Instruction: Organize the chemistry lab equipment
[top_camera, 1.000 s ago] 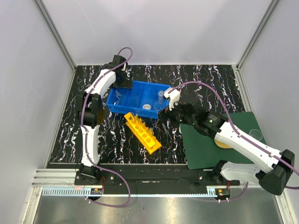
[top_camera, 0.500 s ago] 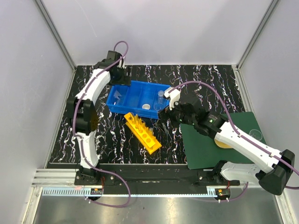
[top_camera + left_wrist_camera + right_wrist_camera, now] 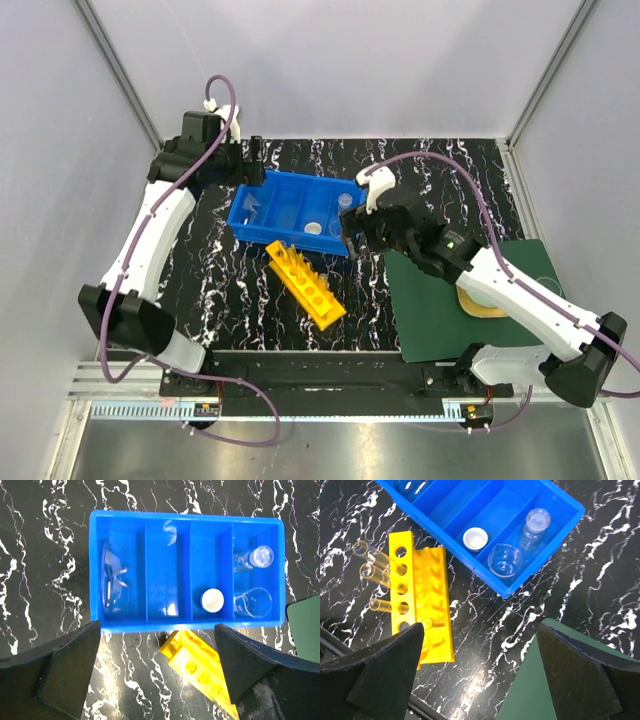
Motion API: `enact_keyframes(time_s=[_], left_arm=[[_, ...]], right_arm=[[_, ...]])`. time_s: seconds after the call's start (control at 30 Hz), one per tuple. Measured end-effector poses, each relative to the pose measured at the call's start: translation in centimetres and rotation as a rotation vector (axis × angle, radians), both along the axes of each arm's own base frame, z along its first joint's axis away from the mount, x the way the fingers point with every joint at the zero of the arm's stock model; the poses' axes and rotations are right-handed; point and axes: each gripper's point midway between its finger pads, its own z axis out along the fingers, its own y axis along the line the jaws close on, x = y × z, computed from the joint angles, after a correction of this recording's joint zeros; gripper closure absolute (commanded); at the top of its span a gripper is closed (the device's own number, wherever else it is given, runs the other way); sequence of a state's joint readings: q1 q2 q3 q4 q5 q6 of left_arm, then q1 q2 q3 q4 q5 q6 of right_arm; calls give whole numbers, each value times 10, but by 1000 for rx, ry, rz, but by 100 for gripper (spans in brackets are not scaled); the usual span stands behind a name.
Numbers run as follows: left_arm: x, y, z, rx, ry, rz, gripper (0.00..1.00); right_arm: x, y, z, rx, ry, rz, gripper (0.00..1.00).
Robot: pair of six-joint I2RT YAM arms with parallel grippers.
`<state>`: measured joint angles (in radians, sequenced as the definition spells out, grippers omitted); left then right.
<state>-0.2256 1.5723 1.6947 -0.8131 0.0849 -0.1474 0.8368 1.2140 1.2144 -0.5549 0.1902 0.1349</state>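
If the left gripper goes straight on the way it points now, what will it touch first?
Probably the blue bin, at the wall that faces the yellow rack: the open left gripper aims down there. The rack lies close beside that line, and depth is unclear.

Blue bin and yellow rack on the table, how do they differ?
The blue bin is an open tray divided into four compartments; the yellow rack is a narrower block with a row of holes. The bin holds a white round piece and clear glassware; the rack has clear tubes through its holes. The rack lies skewed to the bin. Both sit on the black marbled table.
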Motion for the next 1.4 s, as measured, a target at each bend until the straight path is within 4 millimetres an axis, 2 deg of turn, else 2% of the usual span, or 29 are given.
enact_keyframes(time_s=[0.13,0.3,0.43,0.53,0.6,0.73,0.9,1.07,1.23,1.4], left_arm=[[-37,8,12,-10,-38,-2,1],[-82,18,53,-51,-178,4,1],[-121,27,84,-84,-303,8,1],[-144,34,98,-99,-376,18,1],[-157,38,100,-105,-406,25,1],[-181,45,89,-114,-432,39,1],[-198,52,75,-123,-446,62,1],[-207,63,55,-104,-432,115,1],[-212,77,51,-76,-442,179,1],[-211,85,52,-61,-451,222,1]], right_arm=[[11,-8,16,-10,-36,-77,0],[20,-33,31,-40,-70,-225,0],[18,-52,45,-42,-86,-306,0],[12,-68,63,-17,-101,-359,0],[7,-78,76,10,-117,-397,0],[-3,-109,92,44,-146,-510,0],[-20,-147,101,104,-171,-647,0],[-36,-179,98,128,-205,-725,0],[-42,-192,101,142,-227,-754,0],[-39,-190,99,116,-228,-753,0]])
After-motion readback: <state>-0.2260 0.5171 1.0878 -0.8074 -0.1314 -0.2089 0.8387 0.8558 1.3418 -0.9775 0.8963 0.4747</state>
